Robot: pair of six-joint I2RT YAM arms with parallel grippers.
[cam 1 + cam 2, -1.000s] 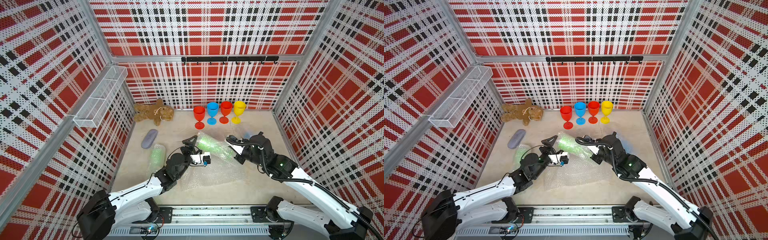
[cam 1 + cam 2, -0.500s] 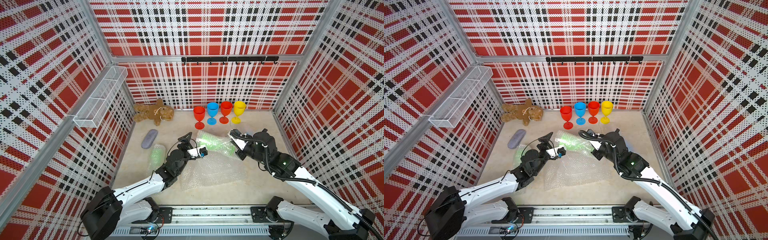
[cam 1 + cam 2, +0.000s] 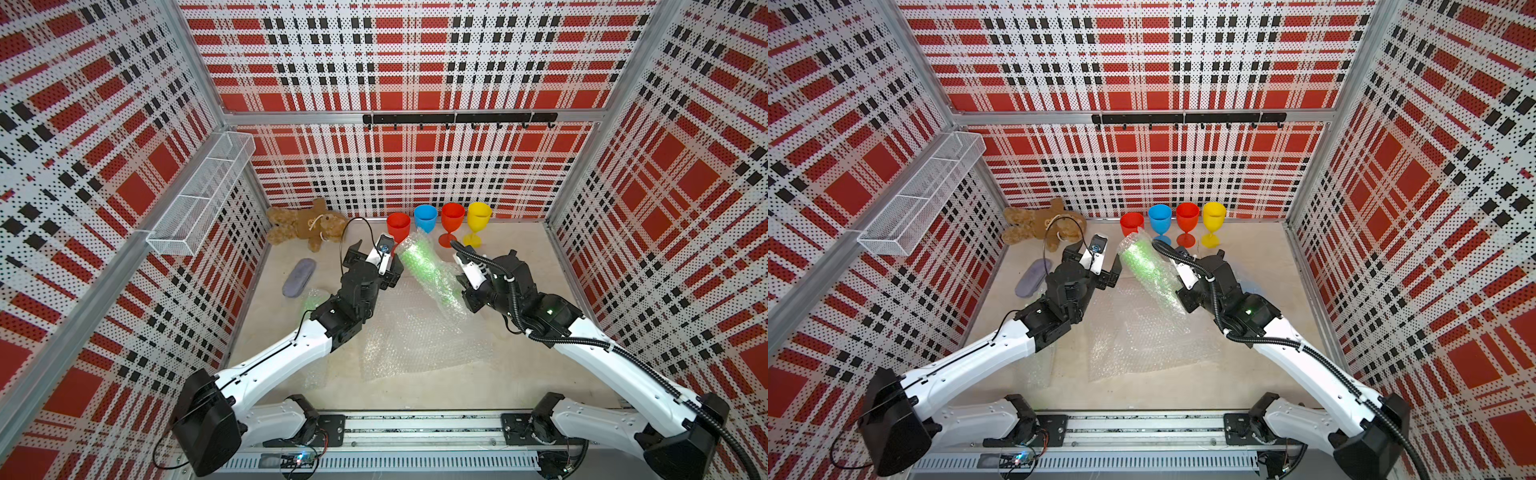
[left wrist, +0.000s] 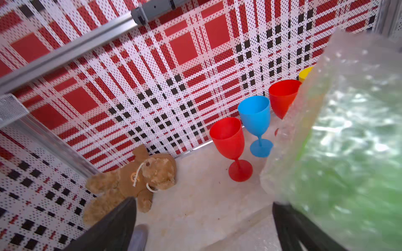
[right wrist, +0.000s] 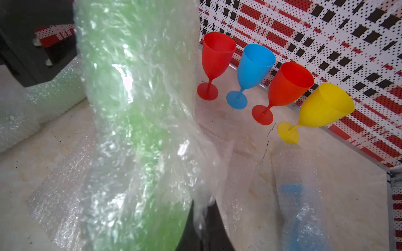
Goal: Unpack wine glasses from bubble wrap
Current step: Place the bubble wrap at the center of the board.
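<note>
A green wine glass rolled in bubble wrap (image 3: 428,270) (image 5: 134,121) is held tilted above the floor. My right gripper (image 3: 462,291) (image 5: 202,228) is shut on the wrap at its lower end. My left gripper (image 3: 374,264) (image 4: 202,217) is open beside the upper end, with nothing between its fingers (image 4: 115,226); the bundle (image 4: 348,152) overlaps one finger. Red (image 3: 398,226), blue (image 3: 425,217), red (image 3: 452,216) and yellow (image 3: 478,216) wine glasses stand unwrapped at the back wall. Another wrapped green glass (image 3: 309,299) lies left, and a wrapped blue one (image 5: 300,208) lies right.
A loose flat sheet of bubble wrap (image 3: 415,340) lies under the lifted bundle. A brown teddy bear (image 3: 307,226) and a grey pouch (image 3: 298,277) lie at the back left. A wire basket (image 3: 199,199) hangs on the left wall, and a hook rail (image 3: 457,118) on the back wall.
My right gripper has tilted the wrapped green glass, its far end up towards the back. My open left gripper has risen and moved back to the bundle's upper end.
</note>
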